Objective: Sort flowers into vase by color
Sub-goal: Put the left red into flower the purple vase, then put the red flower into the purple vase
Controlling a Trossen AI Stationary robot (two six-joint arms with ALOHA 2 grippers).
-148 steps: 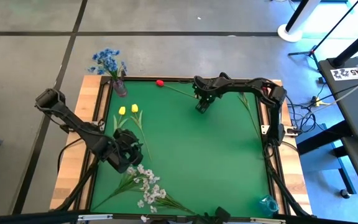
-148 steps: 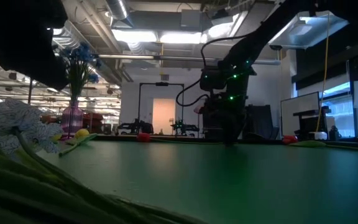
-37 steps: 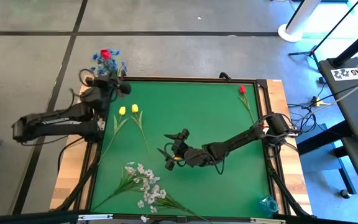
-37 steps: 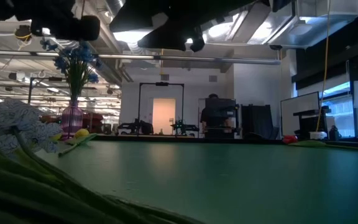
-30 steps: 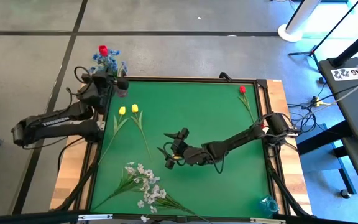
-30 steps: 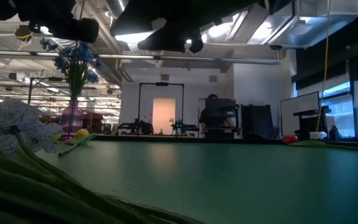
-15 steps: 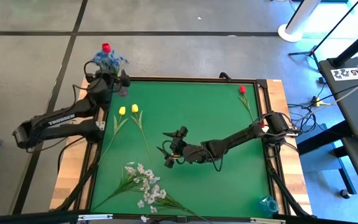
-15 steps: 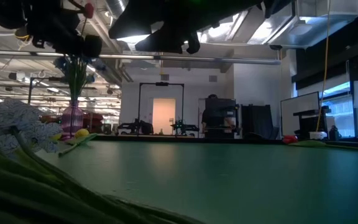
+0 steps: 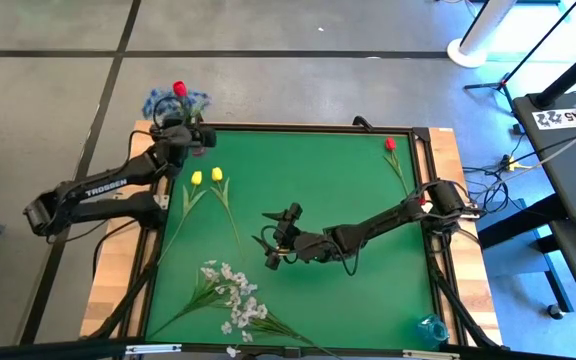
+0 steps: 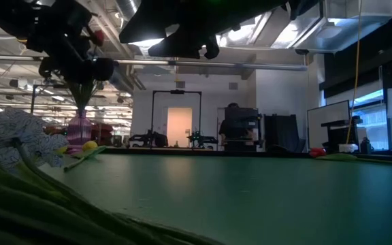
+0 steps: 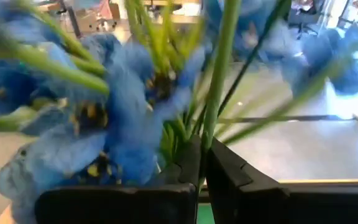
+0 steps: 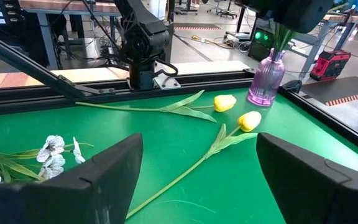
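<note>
overhead light: even and soft on the green mat [image 9: 308, 200], faint shadows.
table-level view: dim, backlit by ceiling lamps [image 10: 182, 39]; arms silhouetted.
near the blue sprigs [image 11: 104, 118]: close, blurred.
white spray [image 10: 12, 143]: out of focus.

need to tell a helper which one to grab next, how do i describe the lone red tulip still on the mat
Start at the green mat and go to its far corner on the right arm's side. The red tulip lies flat there, alone beside the mat's edge. The two yellow tulips and the white spray lie on the opposite side.
</note>
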